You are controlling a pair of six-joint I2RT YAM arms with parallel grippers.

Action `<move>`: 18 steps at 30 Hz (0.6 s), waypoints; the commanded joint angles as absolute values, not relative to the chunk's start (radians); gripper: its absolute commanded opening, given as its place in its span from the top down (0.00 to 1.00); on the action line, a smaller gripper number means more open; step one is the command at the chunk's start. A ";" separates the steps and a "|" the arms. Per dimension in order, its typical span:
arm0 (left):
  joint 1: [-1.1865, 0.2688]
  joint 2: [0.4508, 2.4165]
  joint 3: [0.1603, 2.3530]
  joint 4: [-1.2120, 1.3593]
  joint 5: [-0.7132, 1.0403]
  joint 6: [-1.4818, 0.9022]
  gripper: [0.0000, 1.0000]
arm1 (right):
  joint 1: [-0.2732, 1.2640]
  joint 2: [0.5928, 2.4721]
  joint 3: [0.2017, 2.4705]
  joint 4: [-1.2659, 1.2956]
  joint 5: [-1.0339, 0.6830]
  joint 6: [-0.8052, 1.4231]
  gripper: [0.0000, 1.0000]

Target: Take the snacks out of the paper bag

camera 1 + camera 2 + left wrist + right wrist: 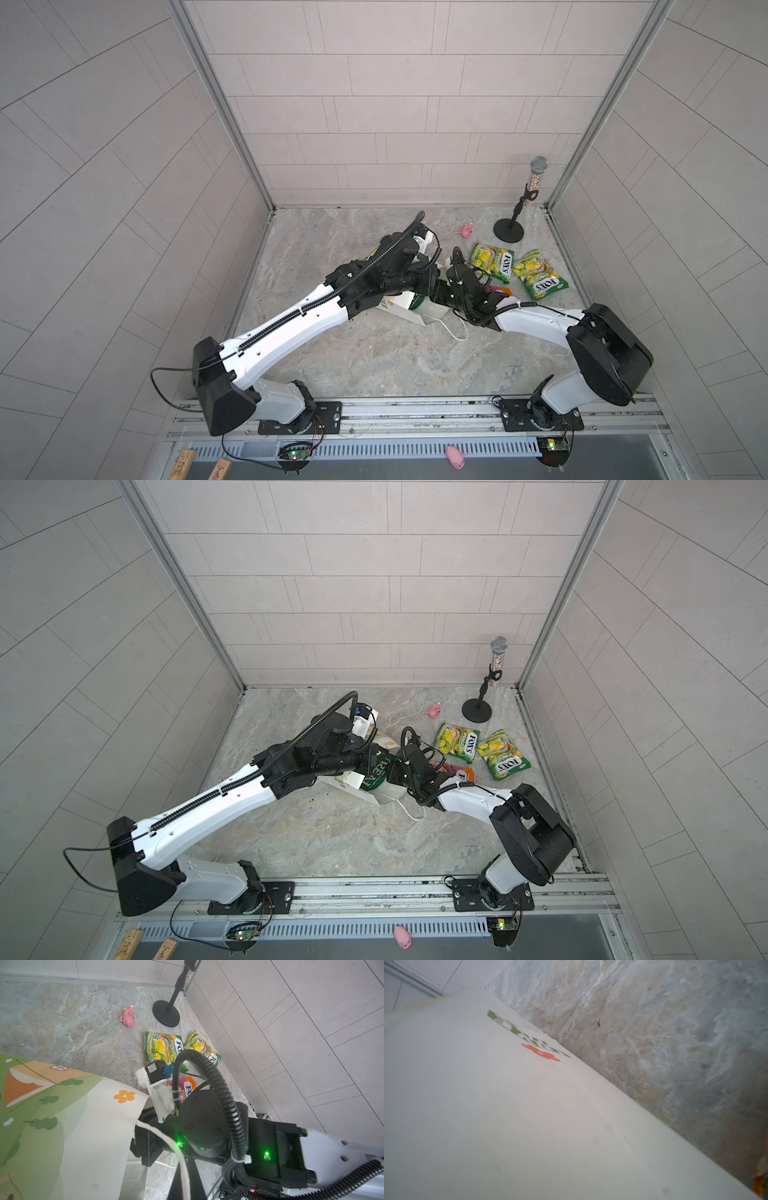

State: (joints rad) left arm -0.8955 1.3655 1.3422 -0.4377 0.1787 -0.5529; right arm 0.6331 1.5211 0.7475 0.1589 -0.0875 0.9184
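While I am watching both top views, the tall white paper carrier bag (405, 311) is lying on its side at the middle of the grey marbled bench (374, 365). Bare stone is running from it to the front rail and out to the left wall. Its mouth is facing the right arm (536, 320), and a white cord handle (455, 330) is trailing onto the bench.

A yellow-green glossy candy packet (490, 262) and a second yellow-green packet (539, 276) are lying flat close to the right wall, near the black round-based microphone stand (508, 228). A red-pink-orange packet (463, 774) is sitting partly under the right arm.

A large dark green "REAL" crisp bag (374, 779) is poking from the carrier's mouth; both top views are showing it. The right jaws are reaching in there behind paper, so I cannot tell whether they are gripping. The left jaws are closed, and the left arm (291, 324) is hiding what they pinch, if anything.

The right wrist view is giving me only the carrier's white face with green lettering. The left wrist view is showing its illustrated green side and a small pink toy figure (127, 1017).
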 commanded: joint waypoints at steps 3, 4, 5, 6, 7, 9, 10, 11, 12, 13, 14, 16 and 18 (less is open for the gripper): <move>-0.900 1.358 1.370 -0.407 0.180 -0.563 1.00 | 0.640 1.563 0.771 0.077 -0.080 0.933 0.67; -0.901 1.356 1.369 -0.401 0.178 -0.568 1.00 | 0.641 1.568 0.777 0.068 -0.077 0.939 0.68; -0.900 1.356 1.367 -0.395 0.179 -0.572 1.00 | 0.641 1.572 0.778 0.066 -0.074 0.941 0.68; -0.900 1.356 1.365 -0.387 0.176 -0.579 1.00 | 0.641 1.575 0.775 0.073 -0.072 0.946 0.68; -0.901 1.356 1.362 -0.376 0.174 -0.586 1.00 | 0.641 1.579 0.772 0.079 -0.071 0.949 0.68; -0.901 1.358 1.358 -0.357 0.175 -0.600 1.00 | 0.642 1.589 0.767 0.106 -0.081 0.956 0.68; -0.900 1.361 1.358 -0.349 0.179 -0.606 1.00 | 0.642 1.598 0.764 0.127 -0.096 0.958 0.68; -0.900 1.364 1.358 -0.343 0.179 -0.610 1.00 | 0.642 1.605 0.764 0.140 -0.104 0.962 0.67; -0.900 1.368 1.359 -0.338 0.183 -0.614 1.00 | 0.642 1.616 0.763 0.163 -0.116 0.970 0.67; -0.900 1.372 1.362 -0.333 0.186 -0.616 1.00 | 0.641 1.628 0.760 0.195 -0.132 0.977 0.66; -0.900 1.374 1.365 -0.332 0.185 -0.619 1.00 | 0.644 1.639 0.758 0.218 -0.142 0.985 0.65; -0.902 1.378 1.368 -0.324 0.185 -0.622 1.00 | 0.646 1.658 0.760 0.246 -0.150 1.000 0.64; -0.900 1.379 1.368 -0.321 0.182 -0.623 1.00 | 0.649 1.676 0.767 0.258 -0.149 1.010 0.64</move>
